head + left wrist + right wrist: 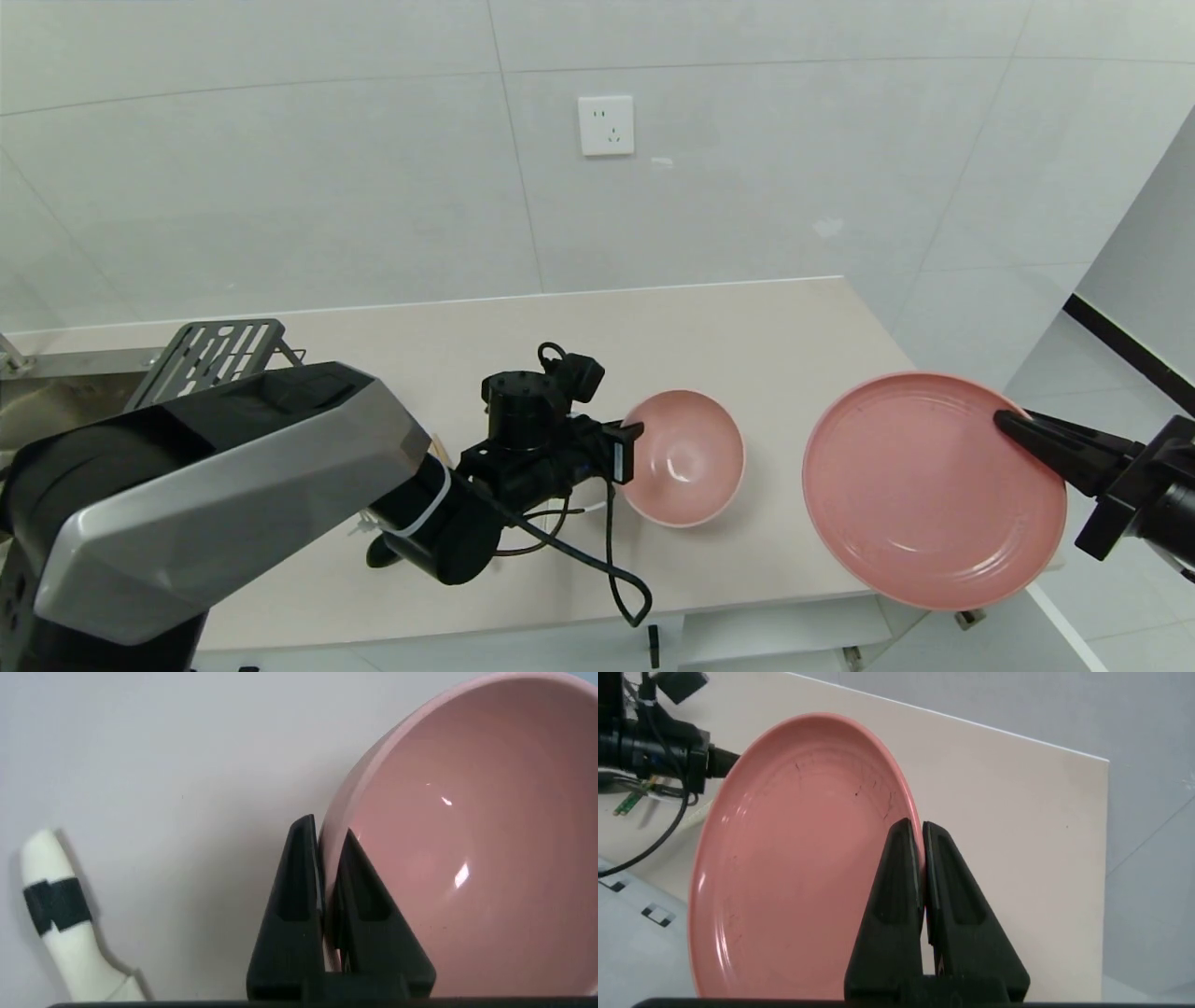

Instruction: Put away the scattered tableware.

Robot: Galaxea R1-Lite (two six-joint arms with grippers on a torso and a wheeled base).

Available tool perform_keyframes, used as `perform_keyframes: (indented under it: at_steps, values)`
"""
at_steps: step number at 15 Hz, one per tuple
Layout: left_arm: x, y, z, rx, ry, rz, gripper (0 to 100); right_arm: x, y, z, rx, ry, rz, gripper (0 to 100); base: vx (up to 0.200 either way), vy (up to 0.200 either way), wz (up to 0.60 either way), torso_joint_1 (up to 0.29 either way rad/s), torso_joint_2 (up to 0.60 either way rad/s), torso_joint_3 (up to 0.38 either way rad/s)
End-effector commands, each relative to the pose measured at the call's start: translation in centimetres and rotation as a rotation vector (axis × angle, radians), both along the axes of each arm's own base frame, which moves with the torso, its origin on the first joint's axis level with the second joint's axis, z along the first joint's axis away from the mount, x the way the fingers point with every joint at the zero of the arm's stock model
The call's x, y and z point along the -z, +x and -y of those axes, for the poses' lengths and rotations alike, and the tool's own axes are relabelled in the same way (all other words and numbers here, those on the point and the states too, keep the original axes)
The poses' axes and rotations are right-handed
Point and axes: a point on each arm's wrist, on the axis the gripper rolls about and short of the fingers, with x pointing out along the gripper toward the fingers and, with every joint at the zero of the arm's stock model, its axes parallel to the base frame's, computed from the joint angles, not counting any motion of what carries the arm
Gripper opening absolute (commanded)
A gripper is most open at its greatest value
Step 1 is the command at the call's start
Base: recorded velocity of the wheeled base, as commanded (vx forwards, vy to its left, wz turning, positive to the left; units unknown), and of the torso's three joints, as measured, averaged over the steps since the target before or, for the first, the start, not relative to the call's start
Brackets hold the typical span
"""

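My left arm (233, 485) stretches from the near left corner out across the pale counter (747, 327), forearm low over the surface, with the wrist pointing to my right. My left gripper (627, 453) is clamped on the left rim of the pink bowl (686, 459). In the left wrist view, one finger of that gripper (325, 835) sits outside the bowl's (467, 859) wall and the other inside it, with the rim pinched between them. The bowl sits near the middle of the counter, its opening tipped a little toward me. I cannot tell whether its base rests flat.

My right arm (1158, 495) comes in from the right edge, roughly level. My right gripper (1013, 425) is closed on the far right rim of the pink plate (934, 490). The right wrist view shows the two fingers of that gripper (920, 835) pressed together over the plate's (794, 859) edge. The plate is tilted, face toward me, at the right end of the counter, its near part jutting past the front corner. Bowl and plate are apart.

A white handle (61, 919) with a black band lies on the counter beside the bowl. A metal dish rack (219, 350) stands at the far left, and a wall socket (606, 124) sits on the tiles behind.
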Motion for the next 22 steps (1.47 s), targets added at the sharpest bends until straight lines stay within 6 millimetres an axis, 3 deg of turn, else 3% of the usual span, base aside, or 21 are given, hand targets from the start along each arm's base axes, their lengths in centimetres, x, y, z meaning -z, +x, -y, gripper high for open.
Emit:
perform_keyframes:
  at_steps: [1,3,6,8,10,14,18,22]
  values:
    - [-1.2,-0.8,-0.6,0.007,0.021,0.059,0,-0.1,-0.1,0.0,-0.001,0.000,0.004,0,0.000,0.000,0.00,0.000,0.00,0.000]
    - [-1.8,-1.5,-1.1,0.009,0.023,0.090,0,0.0,0.0,0.0,-0.001,0.001,0.001,0,0.000,0.000,0.00,0.000,0.00,0.000]
    - [-4.8,-2.4,-2.1,-0.018,-0.006,0.157,0,-0.1,-0.1,0.0,-0.001,0.006,0.001,0,0.000,0.000,0.00,0.000,0.00,0.000]
    - [-7.3,-3.9,-2.9,-0.026,-0.031,0.204,0,-0.1,-0.2,0.0,-0.001,0.007,0.002,0,0.000,0.000,0.00,0.000,0.00,0.000]
    - [-8.4,-5.8,-4.4,-0.037,-0.032,0.212,0,-0.3,-0.1,0.0,-0.001,0.009,0.007,0,0.000,0.000,0.00,0.000,0.00,0.000]
    - [-8.4,-8.2,-7.4,-0.076,-0.006,0.201,0,-0.1,-0.2,0.0,-0.003,0.027,-0.011,0,0.000,0.000,0.00,0.000,0.00,0.000]
    - [-9.7,-9.2,-8.5,-0.088,-0.035,0.263,0,-0.6,-0.1,0.0,-0.006,0.087,-0.007,0,0.000,0.000,0.00,0.000,0.00,0.000]
    - [-7.8,-10.8,-9.4,-0.139,0.022,0.347,0,-0.1,-0.7,-1.4,-0.088,0.099,0.009,0,0.000,0.000,0.00,0.000,0.00,0.000]
